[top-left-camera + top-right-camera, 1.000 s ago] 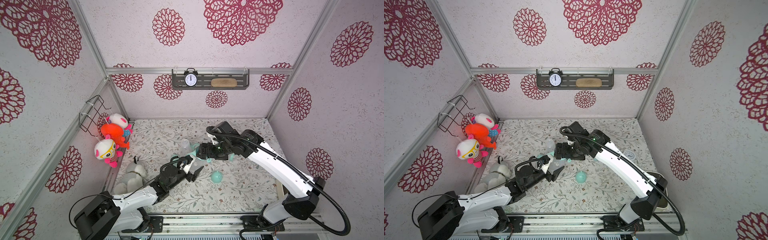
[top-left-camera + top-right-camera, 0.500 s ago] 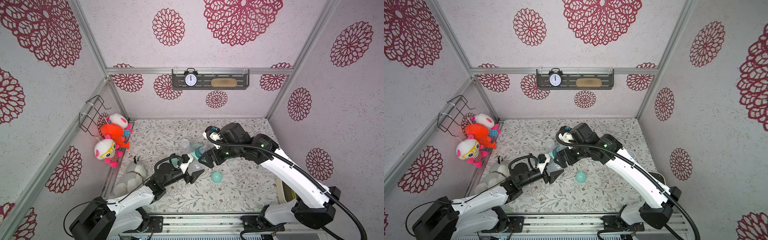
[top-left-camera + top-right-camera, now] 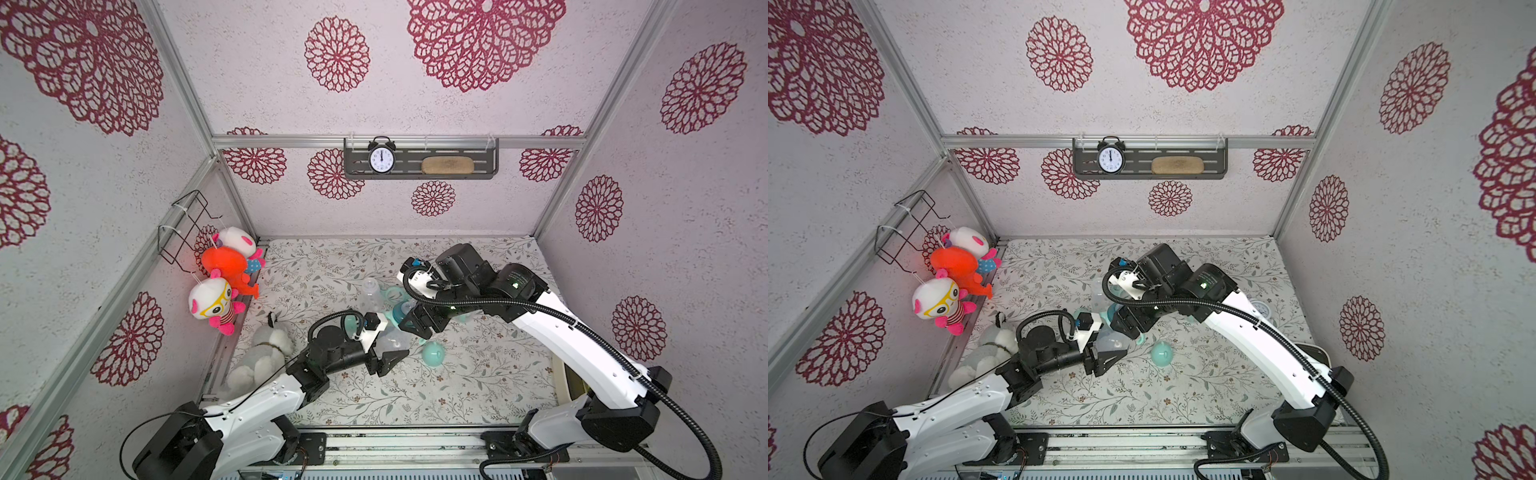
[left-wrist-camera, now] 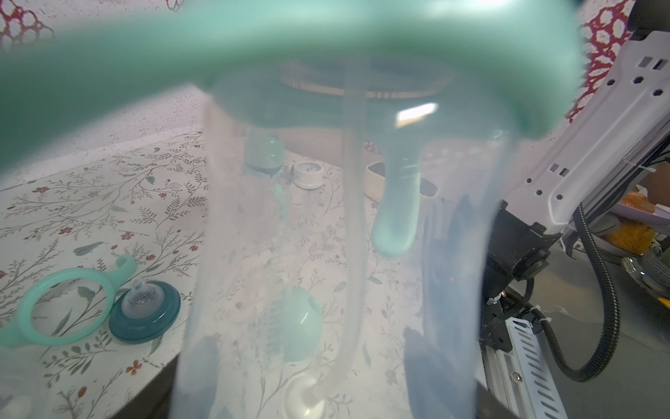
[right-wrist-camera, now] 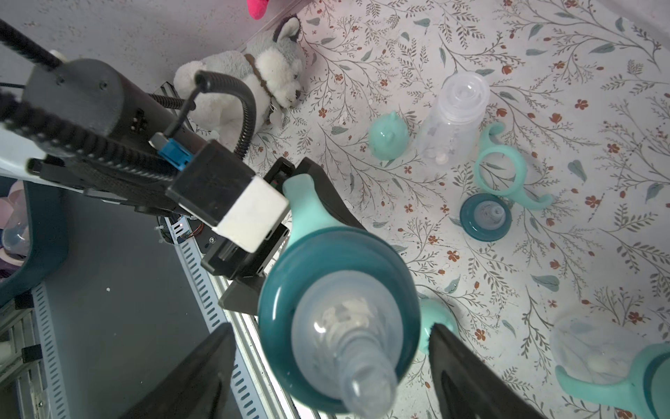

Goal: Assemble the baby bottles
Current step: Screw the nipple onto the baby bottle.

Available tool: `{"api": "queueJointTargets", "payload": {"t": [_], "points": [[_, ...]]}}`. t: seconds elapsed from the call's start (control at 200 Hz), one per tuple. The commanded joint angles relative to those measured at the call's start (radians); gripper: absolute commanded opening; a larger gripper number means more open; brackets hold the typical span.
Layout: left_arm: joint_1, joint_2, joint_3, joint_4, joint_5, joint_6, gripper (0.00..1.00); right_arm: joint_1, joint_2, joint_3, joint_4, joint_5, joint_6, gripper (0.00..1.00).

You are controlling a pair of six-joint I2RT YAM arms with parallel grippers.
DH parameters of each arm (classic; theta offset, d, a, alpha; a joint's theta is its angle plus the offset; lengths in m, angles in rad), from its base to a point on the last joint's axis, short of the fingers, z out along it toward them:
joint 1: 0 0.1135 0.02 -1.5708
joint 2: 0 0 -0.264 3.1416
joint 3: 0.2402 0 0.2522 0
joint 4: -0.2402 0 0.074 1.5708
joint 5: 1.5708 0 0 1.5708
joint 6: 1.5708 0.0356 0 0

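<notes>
My left gripper (image 3: pixel 386 353) is shut on a clear baby bottle (image 3: pixel 392 338), held upright above the table. In the left wrist view the bottle's wall (image 4: pixel 344 254) fills the picture under its mint handle ring (image 4: pixel 290 43). A dark teal collar (image 5: pixel 279 301) with a clear nipple sits on top. My right gripper (image 5: pixel 328 337) hangs over it, open, one finger (image 5: pixel 203 366) on each side of the collar with a gap on both sides. A second bottle (image 5: pixel 456 116) stands bare on the table. A third (image 5: pixel 598 348) carries a mint ring.
Loose on the floral table lie a mint ring (image 5: pixel 500 170), a teal collar with nipple (image 5: pixel 486 216) and mint dome caps (image 5: pixel 386 136) (image 3: pixel 433 354). A plush husky (image 3: pixel 266 353) sits at the left wall. A small white clock (image 3: pixel 1260 309) lies at the right.
My right gripper has swung over the held bottle and turned down around its collar, its jaws narrowing a little. The left gripper still holds the bottle, shifted slightly.
</notes>
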Motion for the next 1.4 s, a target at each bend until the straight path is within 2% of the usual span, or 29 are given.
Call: {"api": "queueJointTargets", "payload": {"t": [0.0,0.255,0.966,1.126,1.236,1.391], "points": [[0.008,-0.025,0.016,0.002,0.009,0.002,0.00,-0.016,-0.007,-0.010,0.020,-0.061,-0.030,0.83],[0.008,-0.018,0.026,-0.011,0.008,-0.001,0.00,-0.028,0.005,-0.029,0.048,-0.124,-0.022,0.80],[0.008,-0.045,0.039,-0.056,-0.003,0.013,0.00,-0.038,0.038,-0.036,0.062,-0.157,-0.017,0.75],[0.008,-0.042,0.042,-0.060,-0.007,0.016,0.00,-0.040,0.038,-0.039,0.064,-0.164,-0.018,0.67],[0.008,-0.036,0.047,-0.067,-0.022,0.013,0.00,-0.040,0.041,-0.036,0.064,-0.174,-0.003,0.57],[0.004,-0.037,0.060,-0.069,-0.119,0.005,0.00,-0.038,0.046,-0.052,0.061,-0.163,0.050,0.52]]}}
